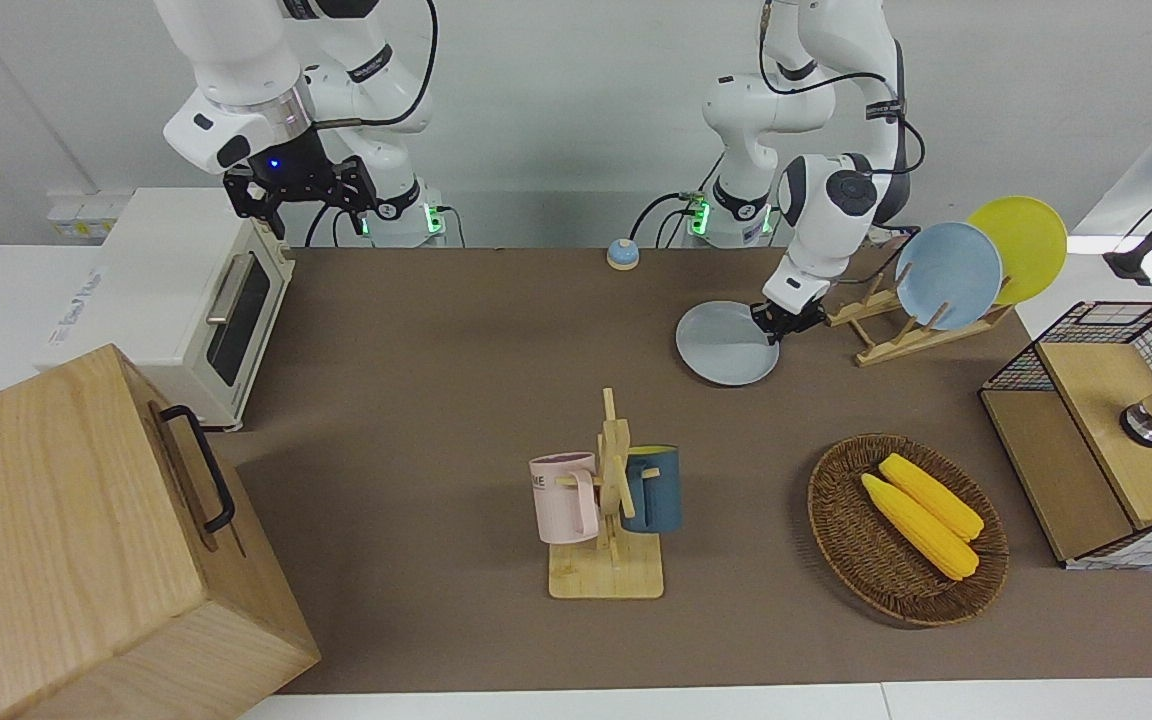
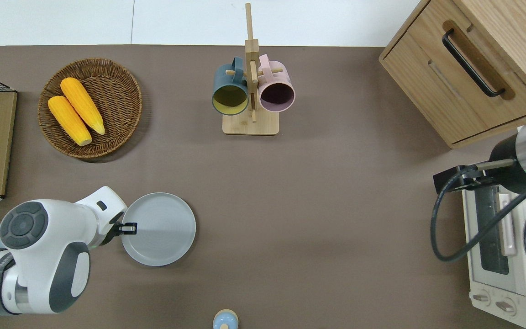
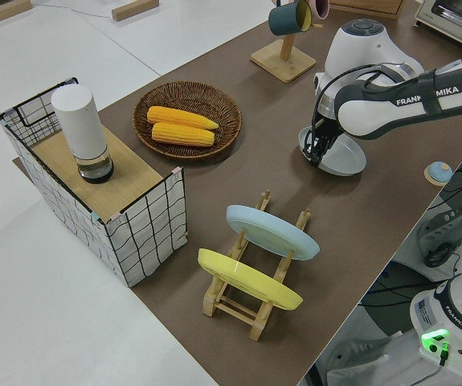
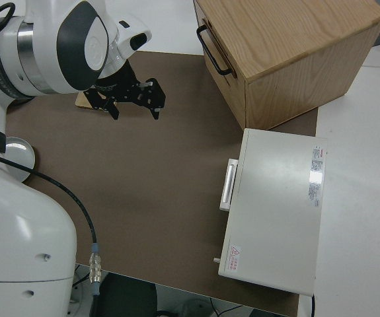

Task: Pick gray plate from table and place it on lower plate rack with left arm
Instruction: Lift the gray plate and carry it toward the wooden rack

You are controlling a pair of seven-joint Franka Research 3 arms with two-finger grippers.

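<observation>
Gray and plain, the gray plate (image 1: 727, 343) was pinched at its rim by the left gripper (image 1: 774, 326) in the front view, at the edge toward the left arm's end of the brown desk (image 1: 456, 340). The plate was tipped, its gripped edge up and its opposite edge low by the desk; whether that edge touched could not be told. Just beside the gripper stood the lower plate rack (image 1: 898, 322), with a light-blue plate (image 1: 948, 275) and a yellow plate (image 1: 1018, 248) leaning in its slots. A wicker basket (image 1: 841, 535) with two corn cobs (image 1: 921, 513) and a wooden mug tree (image 1: 608, 500) with two cups lay farther from the robots. The right arm was parked.

From overhead, the left gripper (image 2: 125, 228) was clamped on the gray plate (image 2: 162, 235), over the desk (image 2: 318, 219) near the robots. The basket (image 2: 121, 91) and its corn (image 2: 76, 111) lay farther out, the mug tree (image 2: 250, 82) beside them toward the middle, a wooden cabinet (image 2: 473, 68) and a white toaster oven (image 2: 500, 256) at the right arm's end.

The left side view showed the gray plate (image 3: 345, 158) held by the left gripper (image 3: 319, 153), well apart from the rack (image 3: 251, 301) bearing the light-blue plate (image 3: 272, 232) and yellow plate (image 3: 247, 279).

In the right side view the right gripper (image 4: 133, 99) had its fingers spread.
</observation>
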